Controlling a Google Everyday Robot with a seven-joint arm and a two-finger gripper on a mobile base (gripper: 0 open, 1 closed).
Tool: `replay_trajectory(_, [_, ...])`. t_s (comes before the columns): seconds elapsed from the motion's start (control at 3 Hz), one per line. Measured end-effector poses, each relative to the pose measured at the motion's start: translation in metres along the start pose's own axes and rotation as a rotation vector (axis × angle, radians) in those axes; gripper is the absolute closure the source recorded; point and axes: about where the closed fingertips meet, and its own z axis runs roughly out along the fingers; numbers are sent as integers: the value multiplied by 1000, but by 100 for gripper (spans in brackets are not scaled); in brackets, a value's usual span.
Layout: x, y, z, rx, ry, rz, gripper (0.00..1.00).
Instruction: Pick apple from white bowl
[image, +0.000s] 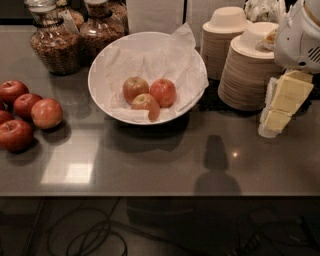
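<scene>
The white bowl (107, 57), wide and lined with crumpled white paper, stands at the back middle of the dark table. Three apples lie in it. The apple (135, 88), dull orange-red streaked with tan, is the left one. A more evenly red apple (163, 92) is to its right, and one with a pale yellow patch (146, 104) lies in front. My gripper (272, 122), with yellowish pads under a white arm housing (299, 37), hangs at the right edge, well right of the bowl and above the table, holding nothing that I can see.
Two stacks of beige paper bowls (250, 65) stand between the gripper and the white bowl. Several loose red apples (30, 112) lie at the left edge. Glass jars (52, 42) stand at the back left. Cables lie under the table's front edge.
</scene>
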Motion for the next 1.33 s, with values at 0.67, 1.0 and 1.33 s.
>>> replay_trajectory(0.67, [-37,-30,22,52,-178,79,0])
replay_trajectory(1.0, [-88,-48,26,25,-368,88,0])
replay_trajectory(1.33, [-96,-47,25,15,-397,91,0])
